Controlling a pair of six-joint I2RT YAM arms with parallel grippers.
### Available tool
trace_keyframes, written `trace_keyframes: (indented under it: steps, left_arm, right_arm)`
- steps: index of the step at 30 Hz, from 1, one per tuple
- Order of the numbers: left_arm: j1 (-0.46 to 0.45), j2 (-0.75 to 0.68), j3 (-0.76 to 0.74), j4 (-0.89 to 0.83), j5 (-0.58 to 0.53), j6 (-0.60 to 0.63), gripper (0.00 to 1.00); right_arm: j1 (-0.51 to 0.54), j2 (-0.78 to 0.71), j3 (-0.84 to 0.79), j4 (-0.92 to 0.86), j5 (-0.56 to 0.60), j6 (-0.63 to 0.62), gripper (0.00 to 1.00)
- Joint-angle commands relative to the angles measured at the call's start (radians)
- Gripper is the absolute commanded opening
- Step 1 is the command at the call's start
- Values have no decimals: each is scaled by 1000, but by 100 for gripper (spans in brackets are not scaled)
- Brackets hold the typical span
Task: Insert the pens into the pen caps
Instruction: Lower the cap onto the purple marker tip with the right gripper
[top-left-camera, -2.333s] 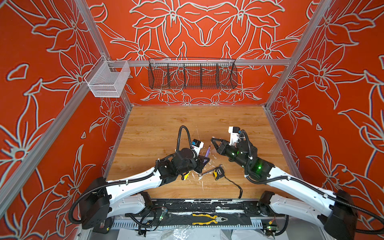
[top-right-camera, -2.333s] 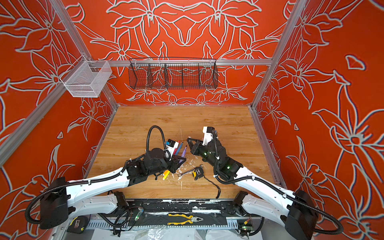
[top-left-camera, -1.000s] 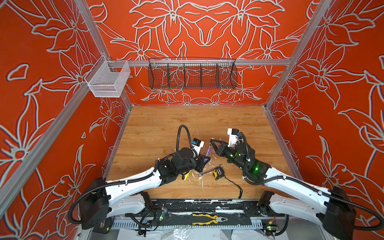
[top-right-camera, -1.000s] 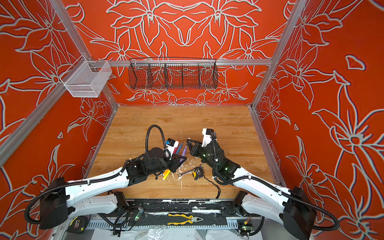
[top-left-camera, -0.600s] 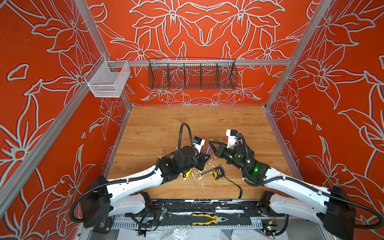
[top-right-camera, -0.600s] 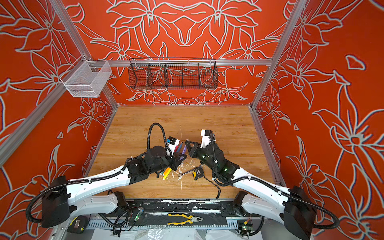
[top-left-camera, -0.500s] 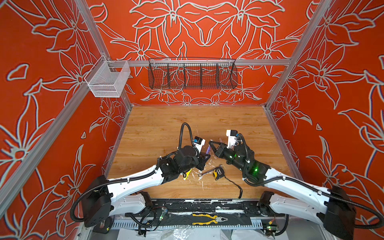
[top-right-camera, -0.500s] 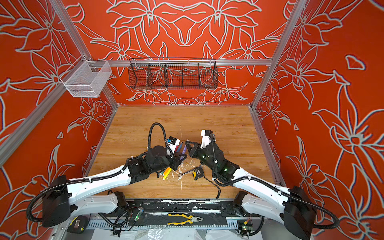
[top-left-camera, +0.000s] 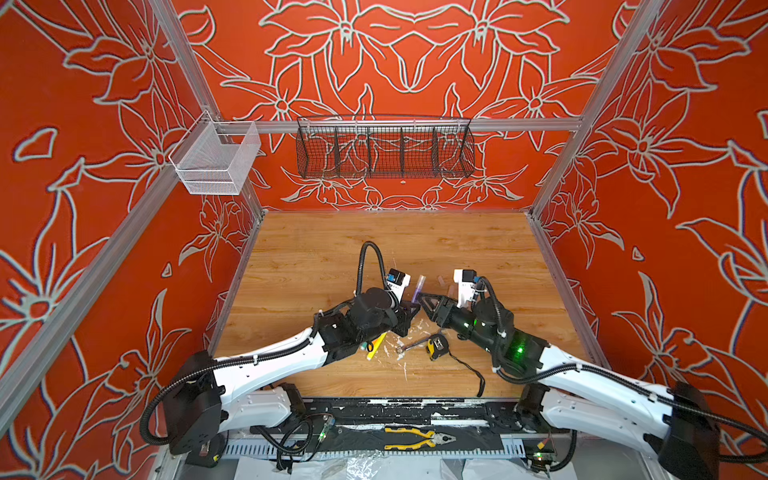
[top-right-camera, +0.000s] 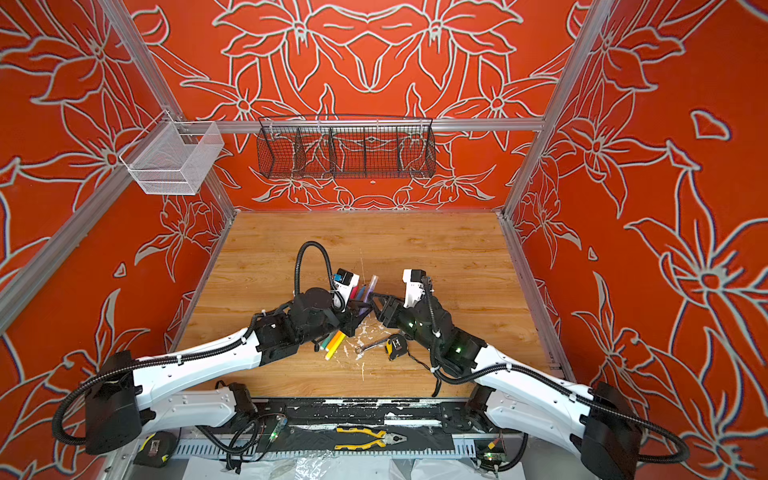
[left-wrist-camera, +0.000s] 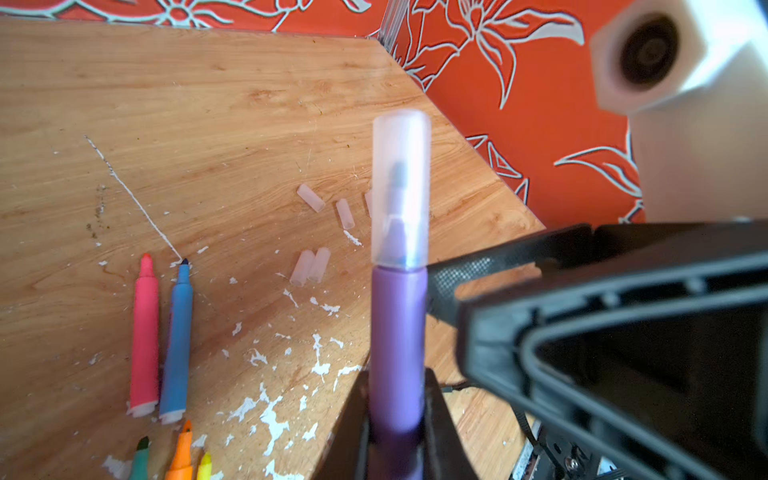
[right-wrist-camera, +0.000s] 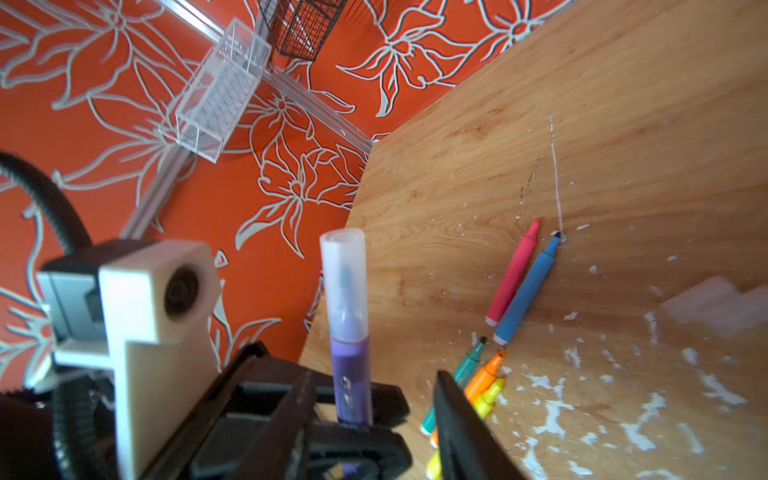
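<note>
in both top views the left gripper is clamped on the slim purple felt-tip pen. the pen tilts up off the wooden table near its middle. the right gripper sits just beside the pen, jaws parted. in a top view the green, orange and yellow pens lie on the table by the left arm.

in the left wrist view the translucent whitish plastic cap covers the purple pen's tip. its rim meets the barrel, so it looks fully seated. one textured right finger ends just beside the barrel, below the cap. the loose clear caps lie on the wood beyond. the pink pen and blue pen lie side by side, uncapped.

in the right wrist view the right jaws stand either side of the pen without touching it, while the left jaws grip the barrel low down.

the step in hand looks like letting go of the capped pen. draw the right gripper straight back, clear of the cap, so no finger drags it loose. keep the left clamp firm, then lay the pen apart from the uncapped ones.
</note>
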Motion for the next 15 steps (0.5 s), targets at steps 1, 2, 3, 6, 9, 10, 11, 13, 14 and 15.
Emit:
trace_keyframes:
  steps: [1, 2, 3, 6, 9, 10, 11, 13, 14, 15]
  left_arm:
    - [5, -18, -12, 45, 4, 32, 0]
    - [5, -24, -19, 47, 13, 41, 0]
    - [6, -32, -27, 50, 29, 54, 0]
    - [5, -57, -56, 56, 63, 92, 0]
    - [5, -91, -89, 66, 82, 132, 0]
    - [5, -104, -100, 69, 93, 145, 0]
    - [5, -115, -109, 73, 101, 154, 0]
    - [5, -138, -129, 83, 117, 172, 0]
    - [5, -146, -136, 87, 121, 178, 0]
    - [5, -154, -142, 89, 122, 181, 0]
  right_arm:
    - [0, -96, -13, -64, 64, -27, 63]
    - [0, -122, -12, -88, 85, -34, 65]
    - [-1, -155, -9, -117, 106, -41, 66]
    - [-2, -228, -7, -140, 125, -65, 68]
    - [-1, -265, -9, -133, 115, -65, 68]
    - [-2, -267, -8, -131, 113, -63, 68]
    - [-1, -263, -9, -131, 113, -58, 68]
    - [-2, -245, -1, -129, 109, -46, 66]
    - [-2, -229, 4, -123, 103, -45, 65]
    - [-2, -209, 12, -116, 91, -45, 63]
